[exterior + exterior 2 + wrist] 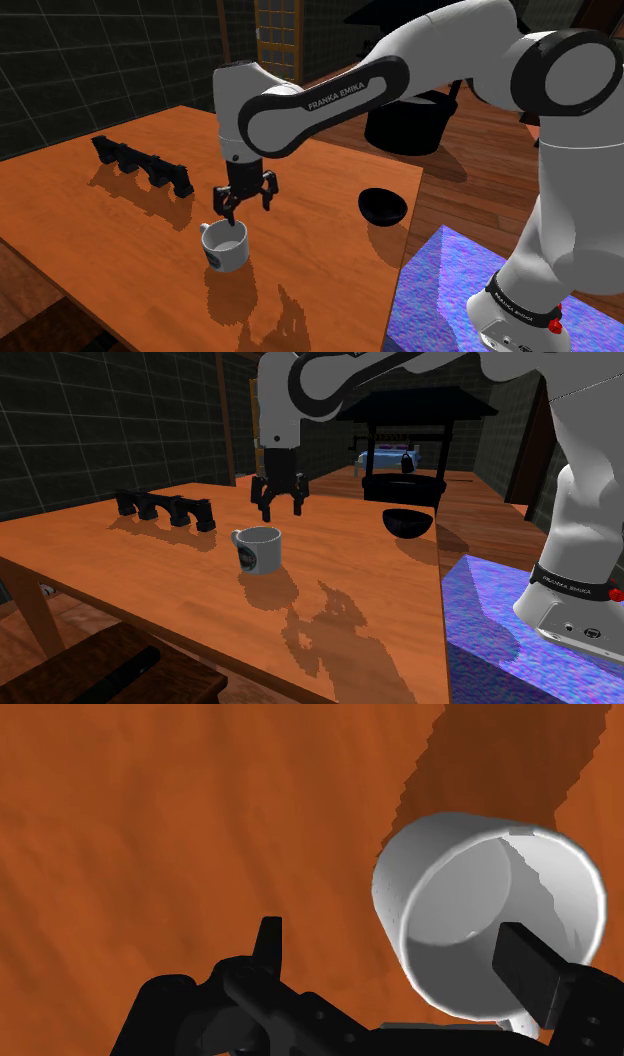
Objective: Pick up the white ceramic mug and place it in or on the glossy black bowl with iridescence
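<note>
The white arm point(330, 95) rises from its base point(525, 300) at the shoulder view's lower right; it bends at a dark joint and reaches left over the table point(330, 255); its last link turns straight down; the black gripper point(247, 208) hangs above the table's middle, clear of the surface; its fingers point(268, 949) stand spread apart, clasping nothing.

One of the black fingers point(530, 972) hides a bit of the mug point(450, 894). The dark print on its side is too small to read. The arm point(320, 377) is cut off at the second exterior view's top. What the long black thing point(140, 165) on the tabletop point(320, 265) is, I cannot tell.
</note>
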You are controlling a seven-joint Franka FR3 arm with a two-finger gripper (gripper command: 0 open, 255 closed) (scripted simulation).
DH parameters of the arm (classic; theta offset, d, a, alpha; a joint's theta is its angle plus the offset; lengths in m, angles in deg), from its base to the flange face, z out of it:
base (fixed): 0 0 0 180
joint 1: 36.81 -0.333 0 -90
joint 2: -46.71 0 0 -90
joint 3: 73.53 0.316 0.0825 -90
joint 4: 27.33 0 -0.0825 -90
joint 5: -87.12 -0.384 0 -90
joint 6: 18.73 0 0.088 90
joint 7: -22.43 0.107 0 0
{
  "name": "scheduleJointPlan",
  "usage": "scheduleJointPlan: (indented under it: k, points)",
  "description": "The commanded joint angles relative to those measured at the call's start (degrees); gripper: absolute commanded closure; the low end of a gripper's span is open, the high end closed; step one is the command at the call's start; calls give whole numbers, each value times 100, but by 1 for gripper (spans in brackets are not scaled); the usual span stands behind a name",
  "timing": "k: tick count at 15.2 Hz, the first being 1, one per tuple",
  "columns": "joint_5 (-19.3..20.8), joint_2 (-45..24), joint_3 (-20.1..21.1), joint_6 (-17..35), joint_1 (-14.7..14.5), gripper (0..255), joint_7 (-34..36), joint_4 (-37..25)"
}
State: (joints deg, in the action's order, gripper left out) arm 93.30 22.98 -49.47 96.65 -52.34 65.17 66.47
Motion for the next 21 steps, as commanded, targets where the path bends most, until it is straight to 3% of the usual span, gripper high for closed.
scheduleJointPlan:
  k: [1,8,16,17,21]
  points:
    - [117,-330,-29,-70,-138,0,110,-401]
    - [211,-542,-80,412,-180,0,169,-119]
    - [211,-542,-81,412,-180,0,169,-119]
    - [211,-542,-81,412,-180,255,169,-119]
    - [211,-542,-81,412,-180,255,169,-119]
